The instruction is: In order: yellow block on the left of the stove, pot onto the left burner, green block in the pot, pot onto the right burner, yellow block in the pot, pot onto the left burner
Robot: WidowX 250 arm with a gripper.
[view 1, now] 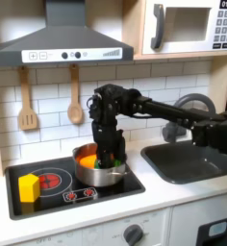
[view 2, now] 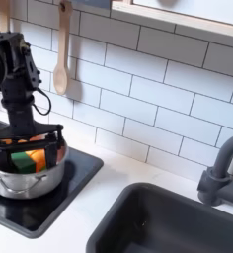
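1. Steel catches the light first — the pot (view 1: 98,165) sits on the stove (view 1: 48,197), over the burner at the first exterior view's right, so the ring beneath it is hidden.
2. Inside the pot, in the second exterior view, a green block (view 2: 20,164) lies just beside an orange piece (view 2: 36,158); both sit low against the pot's wall.
3. The gripper (view 1: 110,152) hangs straight down from the arm into the pot's mouth. In the second exterior view its jaws stand fully open around the green block; whether they touch it I cannot tell.
4. I judge the vertical reach suits dropping or picking a small block in a low-walled pot without knocking the rim.
5. The yellow block (view 1: 28,186) stands on the stove well apart from the pot, at the first exterior view's left edge, just beside the bright red burner (view 1: 54,180) — parked there, likely, to keep that ring free for a slide.
6. By my reading, the green block step is in hand, and the yellow block has yet to enter the pot.
7. A risk: lifting the jaws could nudge the pot's wall and shift it.
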